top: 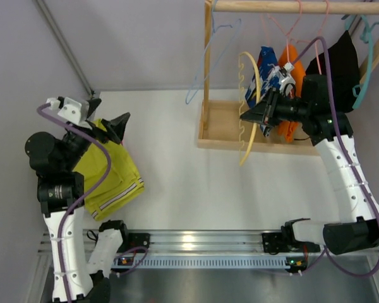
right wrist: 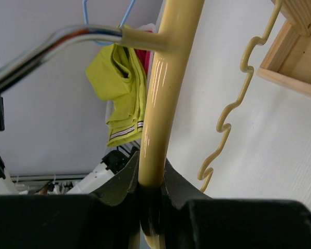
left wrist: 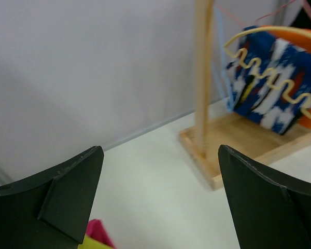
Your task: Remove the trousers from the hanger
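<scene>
We are seeing one soft green trousers (top: 114,177), left gripper (top: 107,113) gaping open, right gripper (right wrist: 151,179) pinching one smooth, wavy yellow hanger (right wrist: 166,78).

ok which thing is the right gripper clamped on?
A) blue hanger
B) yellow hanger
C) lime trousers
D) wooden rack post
B: in the right wrist view the right gripper is pinched shut on the tube of the yellow hanger. The lime trousers lie well away from it.
</scene>
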{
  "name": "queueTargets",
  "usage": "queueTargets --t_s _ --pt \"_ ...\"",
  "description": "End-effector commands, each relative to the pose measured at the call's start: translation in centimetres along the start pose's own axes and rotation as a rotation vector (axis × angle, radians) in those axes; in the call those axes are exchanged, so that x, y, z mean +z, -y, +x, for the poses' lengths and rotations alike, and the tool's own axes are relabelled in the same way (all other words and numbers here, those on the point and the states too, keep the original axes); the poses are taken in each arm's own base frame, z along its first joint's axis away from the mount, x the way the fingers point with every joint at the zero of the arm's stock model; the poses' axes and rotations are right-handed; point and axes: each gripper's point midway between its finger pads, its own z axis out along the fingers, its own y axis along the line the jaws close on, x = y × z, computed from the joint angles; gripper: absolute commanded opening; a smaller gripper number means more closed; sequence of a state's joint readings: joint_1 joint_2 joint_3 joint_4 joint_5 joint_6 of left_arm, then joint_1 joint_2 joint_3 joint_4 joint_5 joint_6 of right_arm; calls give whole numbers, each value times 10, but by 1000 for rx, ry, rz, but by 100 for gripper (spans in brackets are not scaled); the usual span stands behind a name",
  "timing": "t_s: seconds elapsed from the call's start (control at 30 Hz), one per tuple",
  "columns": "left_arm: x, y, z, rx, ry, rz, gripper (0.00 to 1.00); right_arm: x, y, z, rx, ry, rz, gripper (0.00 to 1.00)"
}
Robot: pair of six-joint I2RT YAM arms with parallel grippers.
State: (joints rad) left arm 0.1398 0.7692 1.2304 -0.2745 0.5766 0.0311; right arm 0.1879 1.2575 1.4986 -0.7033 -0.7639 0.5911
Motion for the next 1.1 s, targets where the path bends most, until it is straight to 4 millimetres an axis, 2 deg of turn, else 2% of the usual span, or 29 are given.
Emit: queueTargets --t_s 0.0,0.1,0.13,0.17,0.2,0.23,0.3,0.33,0.4,0.43,0.47,0.53,0.57,0.63,0.67,0.7,0.8,1.0,1.07 --pt "4 49 -19 -240 -7 278 99 -1 -26 -16 28 55 -62 0" --pt "26 40 -15 -253 -17 226 99 -1 -33 -24 62 85 -78 0" --pt "31 54 -16 -240 -12 265 99 -2 -38 -28 58 95 -89 0" --pt "44 47 -14 -227 -13 202 98 -2 -40 -30 56 97 -87 0" --pt "52 51 -10 -168 -25 199 99 0 -38 -31 51 95 -79 0" --pt "59 82 -11 -146 -37 282 98 0 -39 -34 33 102 -70 0" --pt "81 98 3 -60 -117 263 99 2 -33 -36 46 103 -37 0" --pt "83 133 2 -40 -128 341 99 3 -29 -37 50 110 -14 0" --pt "97 156 8 12 -153 343 99 4 -19 -35 79 104 33 0" --pt "93 186 7 22 -149 411 99 3 -17 -36 88 111 54 0" --pt "99 201 11 39 -162 433 99 3 -11 -38 98 130 92 0" --pt "94 237 11 60 -167 492 99 3 -9 -36 106 139 117 0" --pt "97 251 17 76 -181 509 95 3 -7 -38 106 153 138 0" --pt "87 285 17 90 -183 571 85 2 -6 -37 115 160 155 0" --pt "88 296 23 95 -200 576 81 2 -6 -38 116 164 158 0" --pt "81 314 24 95 -204 607 79 3 -5 -37 127 163 159 0" --pt "85 331 36 69 -251 574 75 5 -5 -34 137 159 153 0" --pt "107 339 59 55 -320 461 68 5 -1 -30 168 160 173 0" --pt "115 341 70 70 -342 419 62 6 -3 -29 180 157 163 0"
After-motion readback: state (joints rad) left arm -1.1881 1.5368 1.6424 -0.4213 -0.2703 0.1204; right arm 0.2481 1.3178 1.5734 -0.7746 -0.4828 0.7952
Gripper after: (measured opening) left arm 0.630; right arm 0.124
